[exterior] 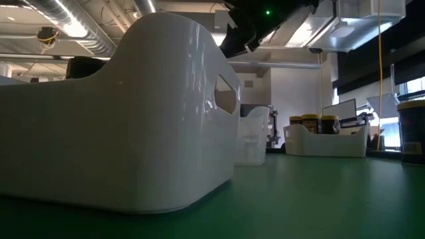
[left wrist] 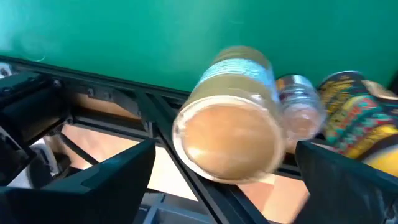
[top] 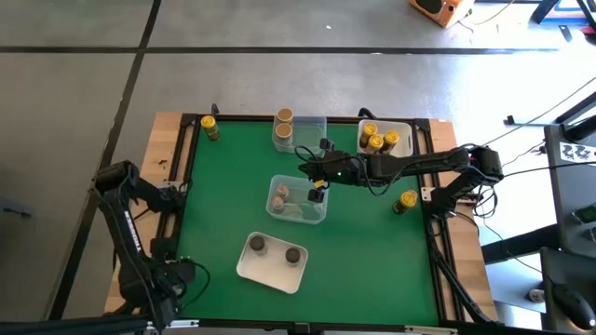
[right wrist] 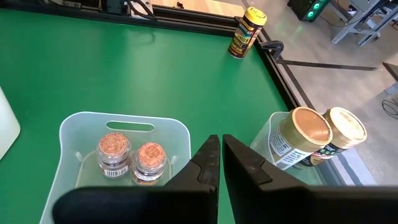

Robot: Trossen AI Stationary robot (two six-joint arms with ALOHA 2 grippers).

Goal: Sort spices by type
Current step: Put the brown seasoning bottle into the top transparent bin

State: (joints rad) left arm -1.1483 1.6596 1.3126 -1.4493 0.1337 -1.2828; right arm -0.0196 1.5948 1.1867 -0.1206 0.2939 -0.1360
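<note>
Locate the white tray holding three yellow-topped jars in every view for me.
High view: white tray at the upper right corner of the green mat.
Low view: the tray sits right of centre, far back.
Left wrist view: not in it.
Right wrist view: not in it.
Shared landmark: the green mat, seen in all four.

- No text, brand, number or sign is legible in any view.
- The yellow-lidded jar (right wrist: 246, 32) at 1 o'clock carries label print, unreadable.
- The tan-lidded jar (right wrist: 297, 138) at 4 o'clock carries label print, unreadable.
</note>
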